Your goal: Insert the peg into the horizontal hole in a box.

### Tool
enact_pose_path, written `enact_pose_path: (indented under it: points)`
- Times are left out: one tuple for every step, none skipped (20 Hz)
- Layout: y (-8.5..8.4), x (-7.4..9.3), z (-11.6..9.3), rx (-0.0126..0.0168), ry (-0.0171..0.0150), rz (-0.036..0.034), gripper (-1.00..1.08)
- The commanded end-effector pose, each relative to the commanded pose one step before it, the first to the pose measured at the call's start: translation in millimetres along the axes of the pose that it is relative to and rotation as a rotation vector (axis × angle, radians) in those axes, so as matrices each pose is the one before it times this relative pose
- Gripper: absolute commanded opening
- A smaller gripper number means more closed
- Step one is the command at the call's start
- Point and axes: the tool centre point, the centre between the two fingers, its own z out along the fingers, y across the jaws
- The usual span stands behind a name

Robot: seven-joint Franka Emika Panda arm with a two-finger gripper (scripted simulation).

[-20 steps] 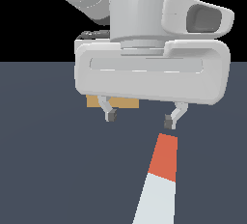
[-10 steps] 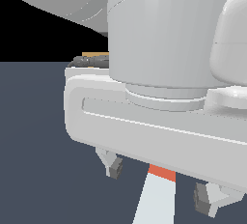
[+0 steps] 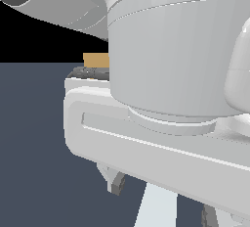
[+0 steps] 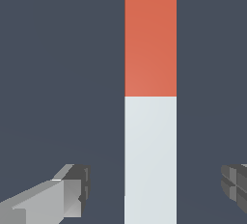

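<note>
The peg (image 4: 150, 121) lies flat on the dark floor, its orange-red end pointing away from the fingers. My gripper (image 4: 157, 187) is open, and its pale part lies between the fingers (image 4: 72, 194) with a gap on each side. In the exterior view the gripper (image 3: 163, 199) body fills most of the picture. Below it only a pale piece of the peg (image 3: 156, 206) shows. A sliver of the tan box (image 3: 95, 59) peeks out behind the hand. The horizontal hole is hidden.
Dark grey-blue floor (image 3: 34, 138) stretches to the exterior view's left of the hand. The arm's pale body (image 3: 176, 50) blocks most of the scene behind it.
The hand has come much closer to the exterior camera and down over the peg. The orange end and most of the box have gone out of sight behind it. The fingers stay open.
</note>
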Motion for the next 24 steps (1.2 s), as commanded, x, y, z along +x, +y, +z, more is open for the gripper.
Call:
enact_pose_path:
  points:
    - [-0.52,-0.15,8.48,0.00126,-0.00004,0.00042,1.0]
    - [-0.08,0.14,4.79,0.0,0.0,0.0,1.0]
    - [-0.08,-0.27,5.37,-0.00015,0.00029,0.00061,1.0]
    - [-0.1,-0.26,5.92,-0.00015,0.00028,0.00061,1.0]
    - [-0.12,0.16,5.5,0.0,0.0,0.0,1.0]
    - [-0.04,-0.29,4.57,-0.00015,0.00028,0.00061,1.0]
    - [-0.01,0.11,3.88,0.0,0.0,0.0,1.0]
    - [0.08,0.09,3.06,0.0,0.0,0.0,1.0]
    - [0.17,0.06,2.25,0.0,0.0,0.0,1.0]
    - [0.28,0.04,1.44,0.0,0.0,0.0,1.0]
    - [0.38,0.02,0.64,0.0,0.0,0.0,1.0]
    - [0.41,0.0,-0.07,0.0,0.0,0.0,1.0]
    - [0.17,0.0,-0.17,0.0,0.0,0.0,1.0]
    - [0.0,0.0,0.0,0.0,0.0,0.0,-1.0]
    - [0.0,0.0,0.0,0.0,0.0,0.0,-1.0]
    - [0.0,0.0,0.0,0.0,0.0,0.0,-1.0]
    - [0.0,0.0,0.0,0.0,0.0,0.0,-1.0]
    - [0.0,0.0,0.0,0.0,0.0,0.0,-1.0]
    - [0.0,0.0,0.0,0.0,0.0,0.0,-1.0]
    - [0.0,0.0,0.0,0.0,0.0,0.0,-1.0]
    - [0.0,0.0,0.0,0.0,0.0,0.0,-1.0]
    - [0.0,0.0,0.0,0.0,0.0,0.0,-1.0]
    - [0.0,0.0,0.0,0.0,0.0,0.0,-1.0]
    - [-0.22,-0.05,-0.19,0.0,0.0,0.0,-1.0]
